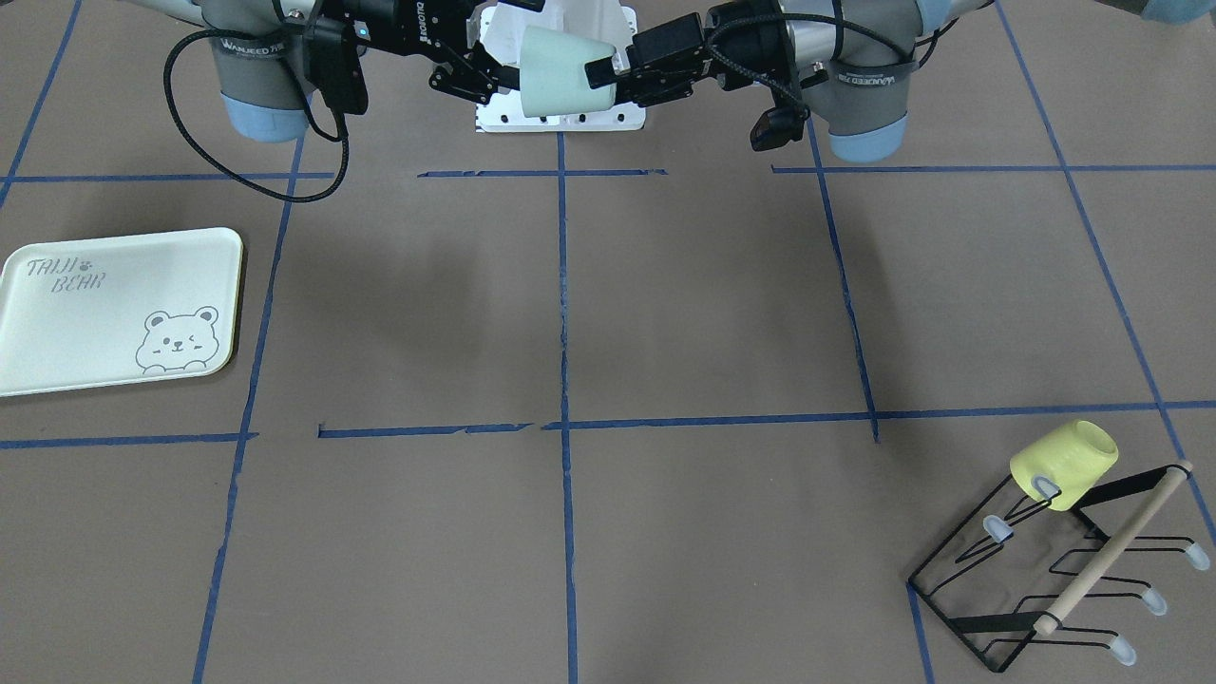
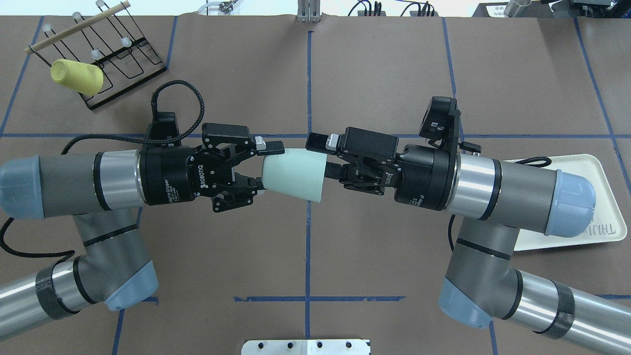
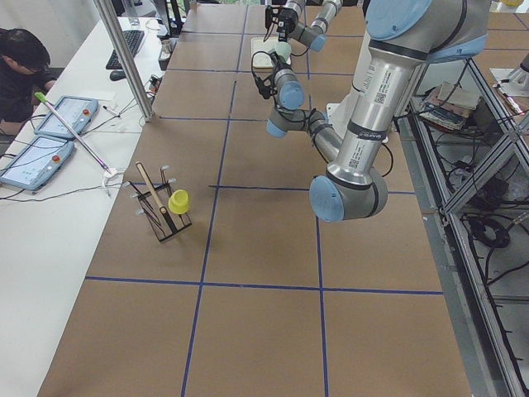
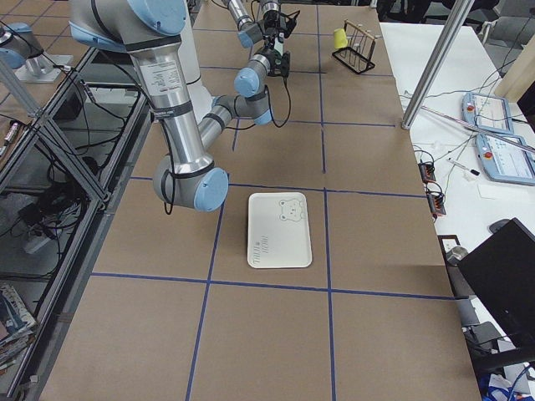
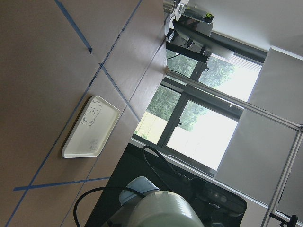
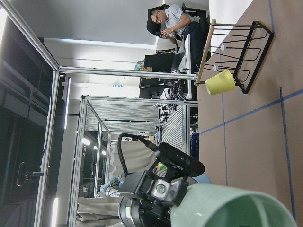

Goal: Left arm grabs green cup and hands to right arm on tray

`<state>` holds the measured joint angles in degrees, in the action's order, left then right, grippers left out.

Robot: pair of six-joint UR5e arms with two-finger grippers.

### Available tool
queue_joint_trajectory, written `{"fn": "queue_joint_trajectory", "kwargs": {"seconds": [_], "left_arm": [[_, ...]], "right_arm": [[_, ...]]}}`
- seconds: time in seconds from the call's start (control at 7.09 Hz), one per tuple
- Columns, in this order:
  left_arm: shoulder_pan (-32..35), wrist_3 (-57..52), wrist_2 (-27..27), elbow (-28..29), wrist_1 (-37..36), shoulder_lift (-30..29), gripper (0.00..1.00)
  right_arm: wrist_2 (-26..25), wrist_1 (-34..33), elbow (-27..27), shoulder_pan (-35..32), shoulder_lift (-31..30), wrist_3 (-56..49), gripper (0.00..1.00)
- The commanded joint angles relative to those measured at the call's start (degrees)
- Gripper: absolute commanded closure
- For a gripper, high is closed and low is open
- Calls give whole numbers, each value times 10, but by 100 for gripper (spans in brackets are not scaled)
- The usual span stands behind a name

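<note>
The green cup (image 2: 293,170) hangs on its side in mid-air between the two arms, over the table's middle near the robot's base. My left gripper (image 2: 261,166) is shut on its narrow bottom, one finger on each side. My right gripper (image 2: 323,158) is open at the cup's rim, one finger outside the wall and one reaching into the mouth. The front view shows the cup (image 1: 560,71) held the same way, by the left gripper (image 1: 613,66), with the right gripper (image 1: 508,84) open at the rim. The tray (image 1: 95,313) lies bare on the robot's right, partly under the right arm (image 2: 522,197).
A black wire rack (image 1: 1045,570) with a wooden bar stands at the far corner on the robot's left, with a yellow cup (image 1: 1064,463) on one prong. A white mounting plate (image 1: 560,119) sits at the table's near edge. Blue tape lines cross the brown table. An operator sits beside the table.
</note>
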<state>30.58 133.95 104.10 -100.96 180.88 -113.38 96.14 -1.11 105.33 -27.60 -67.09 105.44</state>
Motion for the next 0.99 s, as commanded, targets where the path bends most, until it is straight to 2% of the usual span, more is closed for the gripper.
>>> {"fn": "queue_joint_trajectory", "kwargs": {"seconds": [0.0, 0.28, 0.42, 0.85], "left_arm": [[-5, 0, 0, 1, 0, 0, 65], [-5, 0, 0, -1, 0, 0, 65], [-5, 0, 0, -1, -1, -3, 65], [-7, 1, -2, 4, -7, -12, 65]], "right_arm": [[-1, -5, 0, 0, 1, 1, 21], [-1, -6, -1, 0, 0, 2, 42], [-1, -6, -1, 2, 0, 1, 47], [0, -6, 0, 4, -1, 1, 47]]}}
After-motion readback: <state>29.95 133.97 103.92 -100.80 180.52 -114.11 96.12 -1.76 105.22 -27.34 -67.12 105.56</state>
